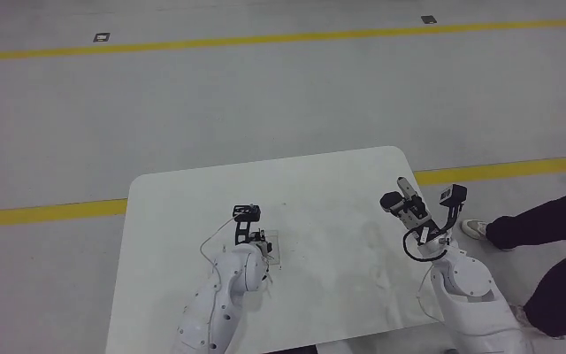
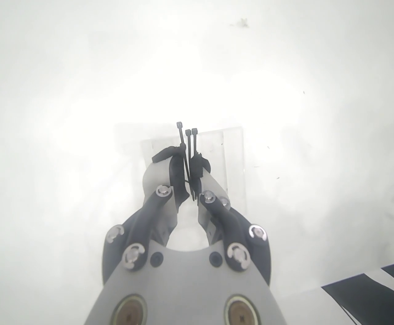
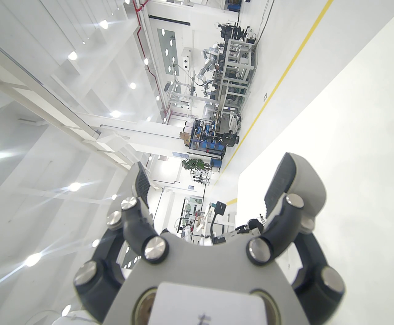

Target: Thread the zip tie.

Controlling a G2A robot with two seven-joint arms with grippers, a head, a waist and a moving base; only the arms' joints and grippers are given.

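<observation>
My left gripper point(image 2: 188, 163) is shut on three black zip ties point(image 2: 187, 144), whose heads stick out past the fingertips. It hangs just over a clear shallow tray point(image 2: 232, 160) on the white table. In the top view the left gripper point(image 1: 263, 237) sits at the tray point(image 1: 273, 250) near the table's middle front. My right gripper point(image 3: 209, 181) is open and holds nothing; it is raised and tilted off toward the room. The top view shows the right gripper point(image 1: 400, 196) above the table's right side.
The white table point(image 1: 318, 195) has rounded corners and bare surface between the two arms. A person's legs and shoe point(image 1: 478, 230) are beside the table's right edge. Small dark specks point(image 2: 241, 23) lie on the tabletop beyond the tray.
</observation>
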